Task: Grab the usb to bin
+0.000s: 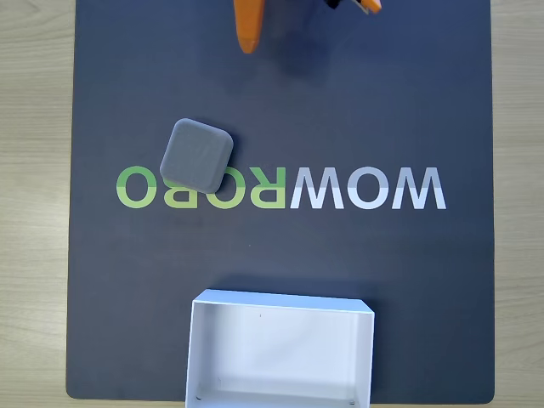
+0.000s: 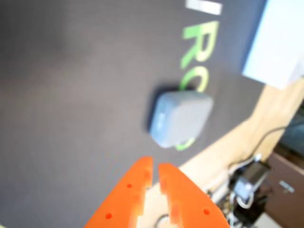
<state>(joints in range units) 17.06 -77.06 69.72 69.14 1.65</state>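
The usb (image 1: pixel 197 155), a small gray rounded square block, lies flat on the dark mat, left of centre in the fixed view, covering part of the green lettering. The bin (image 1: pixel 280 303), a shallow white box with nothing in it, stands at the mat's bottom edge. My orange gripper (image 1: pixel 247 41) pokes in from the top edge, well above the usb and apart from it. In the wrist view the gripper (image 2: pixel 155 167) has its fingers nearly touching, shut on nothing, with the usb (image 2: pixel 180 118) just beyond the tips. A corner of the bin (image 2: pixel 280 42) shows at top right.
The dark mat (image 1: pixel 408 280) with the WOWROBO lettering (image 1: pixel 365 189) covers most of a light wooden table (image 1: pixel 34 170). Cables and a small adapter (image 2: pixel 247 183) lie off the mat's edge in the wrist view.
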